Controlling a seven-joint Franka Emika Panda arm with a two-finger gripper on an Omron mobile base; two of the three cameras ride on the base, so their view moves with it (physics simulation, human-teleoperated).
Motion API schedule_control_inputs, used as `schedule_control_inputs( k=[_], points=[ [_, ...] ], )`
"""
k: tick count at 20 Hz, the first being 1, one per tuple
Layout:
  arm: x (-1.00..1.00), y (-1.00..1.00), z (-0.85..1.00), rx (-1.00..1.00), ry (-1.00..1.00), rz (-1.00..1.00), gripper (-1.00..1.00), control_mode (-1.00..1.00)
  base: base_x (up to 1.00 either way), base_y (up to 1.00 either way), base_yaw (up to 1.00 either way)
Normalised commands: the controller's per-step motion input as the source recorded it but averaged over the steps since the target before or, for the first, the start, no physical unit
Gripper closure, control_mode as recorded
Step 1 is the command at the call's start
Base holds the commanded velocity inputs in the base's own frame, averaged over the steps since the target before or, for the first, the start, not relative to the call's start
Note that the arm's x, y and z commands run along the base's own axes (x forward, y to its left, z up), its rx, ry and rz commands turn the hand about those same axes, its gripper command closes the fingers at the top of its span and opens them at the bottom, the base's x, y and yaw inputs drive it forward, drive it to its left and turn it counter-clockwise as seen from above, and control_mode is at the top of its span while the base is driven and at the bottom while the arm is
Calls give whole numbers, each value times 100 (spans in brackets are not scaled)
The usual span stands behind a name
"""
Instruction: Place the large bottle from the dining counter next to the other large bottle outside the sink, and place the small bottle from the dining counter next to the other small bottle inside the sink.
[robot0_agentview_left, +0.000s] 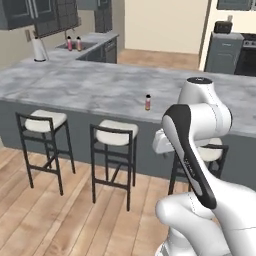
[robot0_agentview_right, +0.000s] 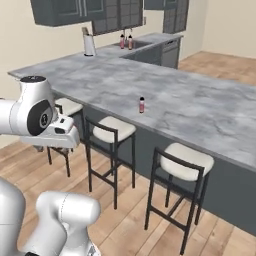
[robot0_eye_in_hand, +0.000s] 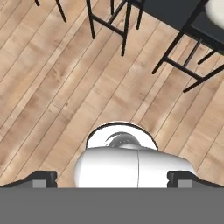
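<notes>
A small bottle (robot0_agentview_left: 147, 102) (robot0_agentview_right: 141, 105), reddish with a dark cap, stands upright near the front edge of the grey marble dining counter (robot0_agentview_left: 90, 85) (robot0_agentview_right: 200, 110). The large bottle from the dining counter is out of view. Two capped bottles (robot0_agentview_left: 69, 43) (robot0_agentview_left: 78, 44) (robot0_agentview_right: 122, 41) (robot0_agentview_right: 130, 42) stand far off by the sink (robot0_agentview_left: 86, 46) (robot0_agentview_right: 139, 45); I cannot tell which is inside it. My gripper (robot0_eye_in_hand: 113, 178) is open, empty, and points down at the wooden floor, well short of the counter. Its fingertips (robot0_eye_in_hand: 43, 177) stand wide apart.
Three black stools with white cushions (robot0_agentview_left: 45, 120) (robot0_agentview_left: 116, 134) (robot0_agentview_right: 186, 161) line the counter's near side, between me and it. A paper towel roll (robot0_agentview_left: 39, 49) (robot0_agentview_right: 89, 45) stands on the back counter. A stove (robot0_agentview_left: 247, 52) is at the far right.
</notes>
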Motion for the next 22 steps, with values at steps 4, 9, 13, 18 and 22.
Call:
schedule_control_inputs(
  k=[4,9,13,18,22],
  points=[
    [0,0,0,0,0,0,-100,100,23,0,-44],
    [0,0,0,0,0,0,-100,100,33,22,-24],
    [0,0,0,0,0,0,-100,100,63,19,-13],
    [0,0,0,0,0,0,-100,100,75,6,-15],
    [0,0,0,0,0,0,-100,100,41,28,-22]
  ],
)
